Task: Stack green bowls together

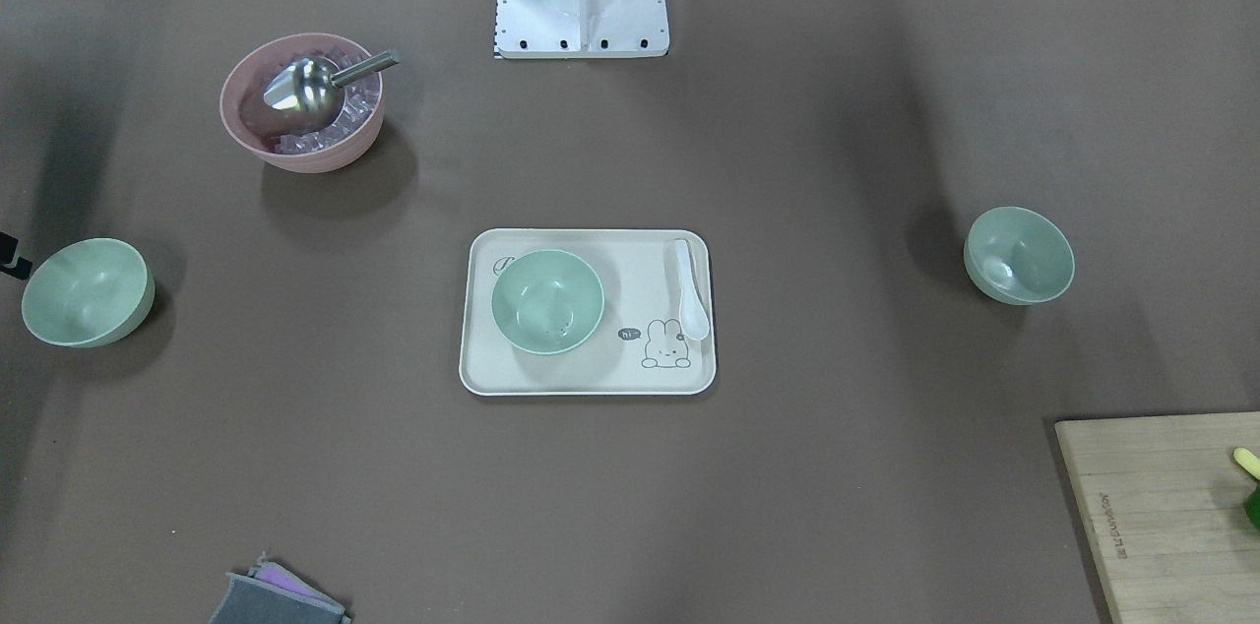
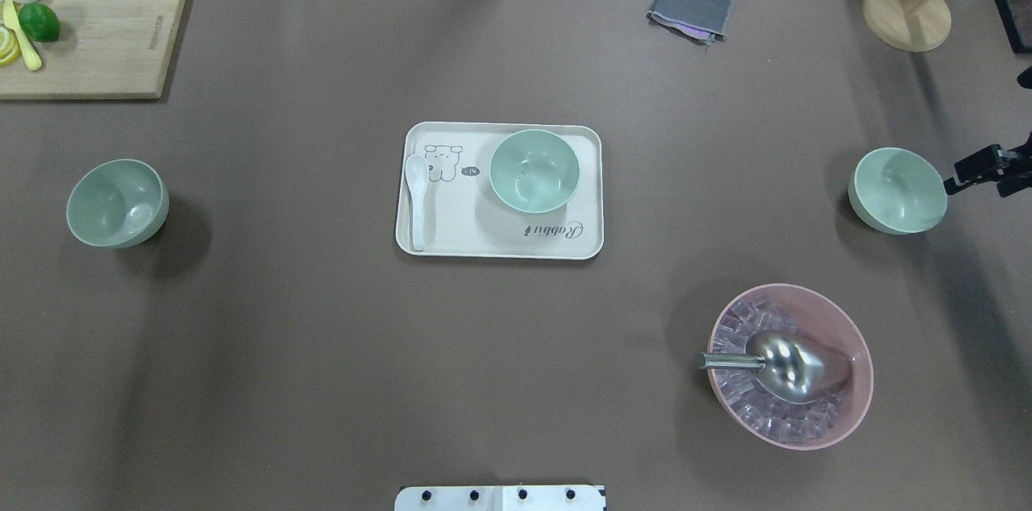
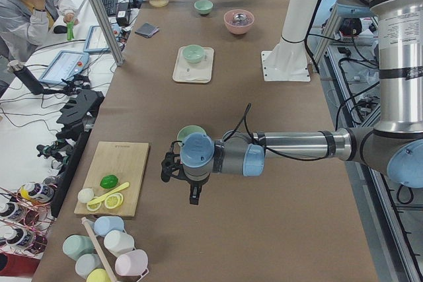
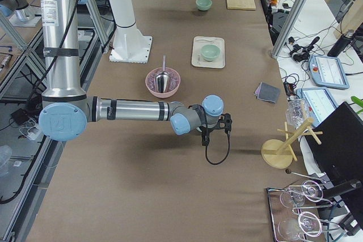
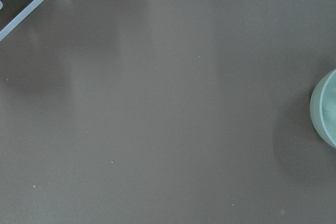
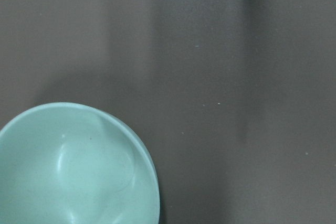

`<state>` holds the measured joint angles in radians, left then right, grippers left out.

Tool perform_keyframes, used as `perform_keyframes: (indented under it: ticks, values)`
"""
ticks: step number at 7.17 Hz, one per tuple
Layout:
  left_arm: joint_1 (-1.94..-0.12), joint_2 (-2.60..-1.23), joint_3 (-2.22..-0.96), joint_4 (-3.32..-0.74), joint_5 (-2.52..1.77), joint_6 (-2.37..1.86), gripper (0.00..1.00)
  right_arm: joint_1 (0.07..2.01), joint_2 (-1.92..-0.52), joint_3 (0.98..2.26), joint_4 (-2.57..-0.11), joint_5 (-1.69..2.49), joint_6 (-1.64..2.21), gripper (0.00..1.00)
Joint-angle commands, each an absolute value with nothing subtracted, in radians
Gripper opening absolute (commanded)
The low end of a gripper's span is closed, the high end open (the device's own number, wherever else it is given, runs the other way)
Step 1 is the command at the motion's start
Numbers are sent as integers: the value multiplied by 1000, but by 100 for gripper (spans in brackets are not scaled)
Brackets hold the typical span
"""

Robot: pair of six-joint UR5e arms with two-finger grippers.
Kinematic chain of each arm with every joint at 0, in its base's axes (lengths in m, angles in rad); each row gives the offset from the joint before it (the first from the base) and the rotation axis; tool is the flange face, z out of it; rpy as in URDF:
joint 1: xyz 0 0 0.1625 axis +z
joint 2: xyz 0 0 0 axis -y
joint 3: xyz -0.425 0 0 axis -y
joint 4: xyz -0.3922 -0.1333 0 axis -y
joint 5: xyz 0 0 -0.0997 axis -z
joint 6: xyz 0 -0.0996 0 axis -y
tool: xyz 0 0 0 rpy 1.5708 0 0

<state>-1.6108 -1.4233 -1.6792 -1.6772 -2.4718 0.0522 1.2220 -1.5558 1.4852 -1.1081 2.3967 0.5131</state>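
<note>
Centre green bowl [image 2: 534, 170]: on tray [image 2: 484, 243]
Left green bowl [image 2: 117, 202], right green bowl [image 2: 896, 190]: at counter [image 2: 322, 350] ends
Left end effector [image 3: 192, 194]: near left green bowl, open
Right end effector [image 4: 205, 140]: beside right green bowl, open

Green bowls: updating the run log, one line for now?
stack: none | middle bowl: on tray | left bowl, right bowl: on table | left gripper, right gripper: no bowl held

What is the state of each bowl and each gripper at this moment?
Left green bowl: upright, empty, unstacked.
Middle green bowl: upright, empty, unstacked.
Right green bowl: upright, empty, unstacked.
Pink bowl: upright, holding ice cubes and metal scoop.
Left gripper: open.
Right gripper: open.
</note>
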Motion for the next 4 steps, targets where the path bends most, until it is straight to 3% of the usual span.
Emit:
perform_keyframes:
  ticks: [1, 3, 4]
  values:
    - [-1611, -1424, -1678, -1677, -2471, 52, 98, 1198, -1543, 1470, -1097, 2390, 531, 90]
    - [-1611, -1424, -1680, -1678, -2473, 52, 98, 1172, -1517, 1431, -1094, 2390, 531, 87]
    - [-1611, -1424, -1678, -1678, -2473, 52, 98, 1170, -1516, 1427, -1094, 2390, 532, 74]
